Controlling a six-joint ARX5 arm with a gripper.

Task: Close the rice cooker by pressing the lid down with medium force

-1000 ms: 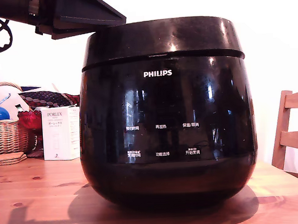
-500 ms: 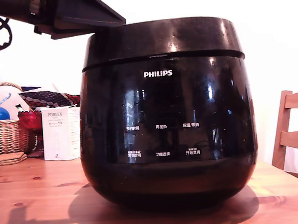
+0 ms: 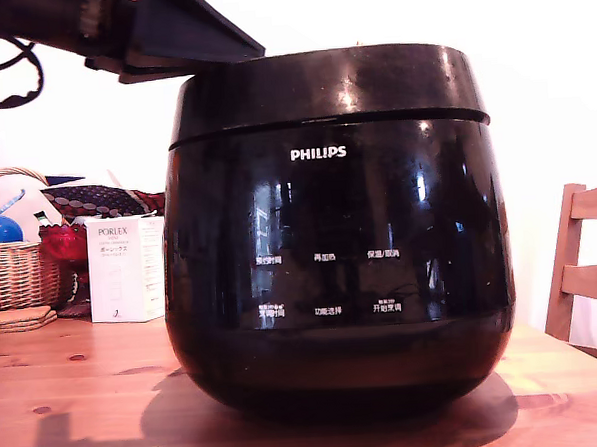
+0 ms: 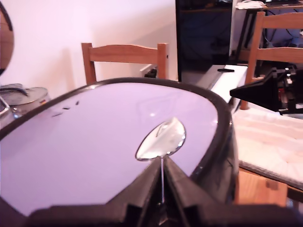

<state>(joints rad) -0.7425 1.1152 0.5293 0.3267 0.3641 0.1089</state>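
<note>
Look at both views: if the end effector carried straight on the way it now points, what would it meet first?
Most likely the lid: the end effector points low across its glossy top, tips shut, apparently just above it.

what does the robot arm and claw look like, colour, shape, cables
The claw is matte black, with flat wedge-shaped fingers tapering to a point. In the wrist view they meet along a thin seam. The arm behind it is black too, with a black cable looping beneath it.
</note>
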